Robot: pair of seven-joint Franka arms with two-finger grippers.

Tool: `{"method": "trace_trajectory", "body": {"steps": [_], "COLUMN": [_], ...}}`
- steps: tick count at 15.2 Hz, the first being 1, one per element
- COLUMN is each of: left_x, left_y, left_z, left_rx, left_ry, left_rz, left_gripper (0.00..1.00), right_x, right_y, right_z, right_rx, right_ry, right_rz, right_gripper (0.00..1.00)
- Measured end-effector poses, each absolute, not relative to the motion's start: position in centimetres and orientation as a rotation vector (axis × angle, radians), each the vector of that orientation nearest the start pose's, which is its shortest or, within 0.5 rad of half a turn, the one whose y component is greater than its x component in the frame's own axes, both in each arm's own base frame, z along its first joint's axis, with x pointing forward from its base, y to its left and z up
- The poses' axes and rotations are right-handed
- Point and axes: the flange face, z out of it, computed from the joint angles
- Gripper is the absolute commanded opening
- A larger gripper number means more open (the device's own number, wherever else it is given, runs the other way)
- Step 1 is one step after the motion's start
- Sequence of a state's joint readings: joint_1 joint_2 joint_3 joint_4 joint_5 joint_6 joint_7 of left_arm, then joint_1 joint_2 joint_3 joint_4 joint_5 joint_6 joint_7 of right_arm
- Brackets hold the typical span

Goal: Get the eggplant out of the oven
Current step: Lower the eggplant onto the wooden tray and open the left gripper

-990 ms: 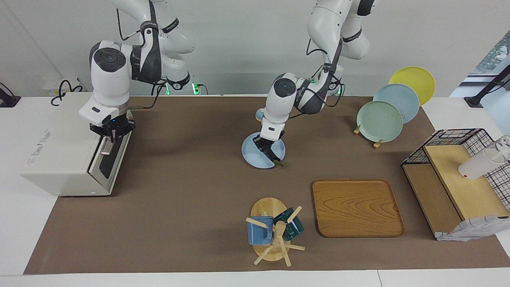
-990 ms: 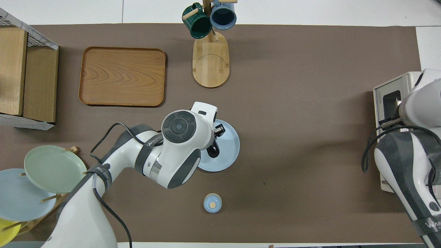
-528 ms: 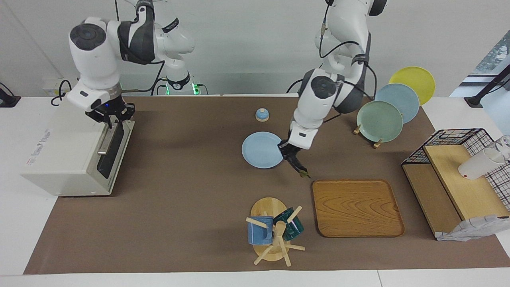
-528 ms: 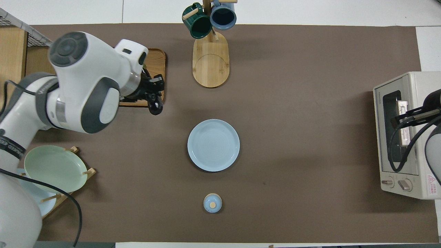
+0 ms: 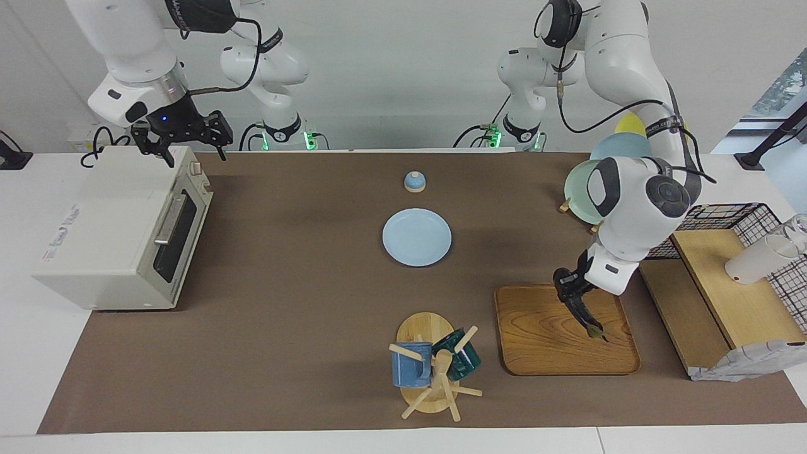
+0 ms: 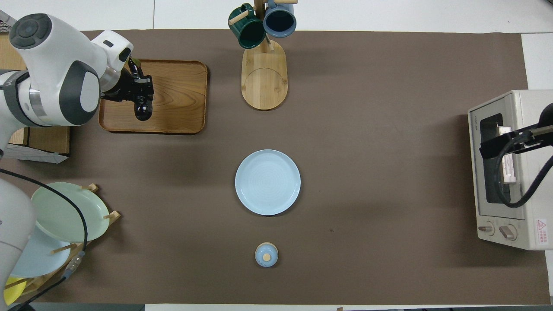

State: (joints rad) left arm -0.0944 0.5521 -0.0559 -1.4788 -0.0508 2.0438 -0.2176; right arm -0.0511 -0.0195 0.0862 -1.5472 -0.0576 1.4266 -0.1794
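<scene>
My left gripper (image 5: 571, 294) is shut on the eggplant (image 5: 587, 319), a slim dark vegetable that hangs tilted with its stem end down. It is over the wooden tray (image 5: 536, 340), at the end toward the left arm; whether it touches the wood I cannot tell. In the overhead view the eggplant (image 6: 141, 108) shows below the left gripper (image 6: 137, 88). The off-white oven (image 5: 94, 233) stands at the right arm's end with its dark glass door shut. Above the middle of its door side, my right gripper (image 5: 183, 137) hangs open and holds nothing.
A light blue plate (image 5: 417, 237) lies mid-table, with a small blue lidded pot (image 5: 414, 181) nearer the robots. A mug tree (image 5: 435, 366) with two mugs stands beside the tray. A plate rack (image 5: 583, 195) and a wire-and-wood shelf (image 5: 725, 277) flank the left arm.
The left arm carried the eggplant from over the blue plate to over the wooden tray. The right gripper left the oven's handle, rose above the oven and opened.
</scene>
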Motion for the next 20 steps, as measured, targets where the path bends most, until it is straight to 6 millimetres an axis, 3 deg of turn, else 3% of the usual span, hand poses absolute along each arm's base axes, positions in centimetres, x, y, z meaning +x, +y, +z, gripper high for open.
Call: {"method": "trace_trajectory", "body": {"steps": [2,6,7,8,11,15,17,20], "left_x": [70.8,71.4,71.4,71.4,71.5,71.5,71.7,70.9], "left_y": [-9.9,-9.9,-10.0,-9.9,-9.9,-9.9,-9.6,-8.1], "left_z": [33.9,33.6,33.6,33.7,33.7,34.1,36.0,42.0], "left_rx": [-3.209,-3.211,-3.211,-3.21,-3.21,-3.21,-3.212,-3.209], "left_ry": [-0.122,-0.093,-0.091,-0.09,-0.081,-0.08,-0.085,-0.11], "left_rz": [0.009,-0.044,-0.047,-0.048,-0.053,-0.065,-0.114,-0.164], "left_gripper": [0.0,0.0,0.19,0.99,1.0,1.0,1.0,1.0], "right_x": [53.2,53.3,53.3,53.3,53.0,53.1,53.2,53.5], "right_y": [1.5,1.4,1.6,1.9,2.6,0.9,0.3,0.4], "right_z": [62.8,62.7,62.8,62.8,63.1,63.6,62.9,61.6], "right_rx": [-3.166,-3.169,-3.169,-3.169,-3.179,-3.184,-3.184,-3.184], "right_ry": [-0.338,-0.323,-0.327,-0.331,-0.28,-0.226,-0.211,-0.215], "right_rz": [0.217,0.206,0.203,0.2,0.19,0.145,0.152,0.15], "right_gripper": [1.0,1.0,1.0,1.0,1.0,1.0,1.0,1.0]}}
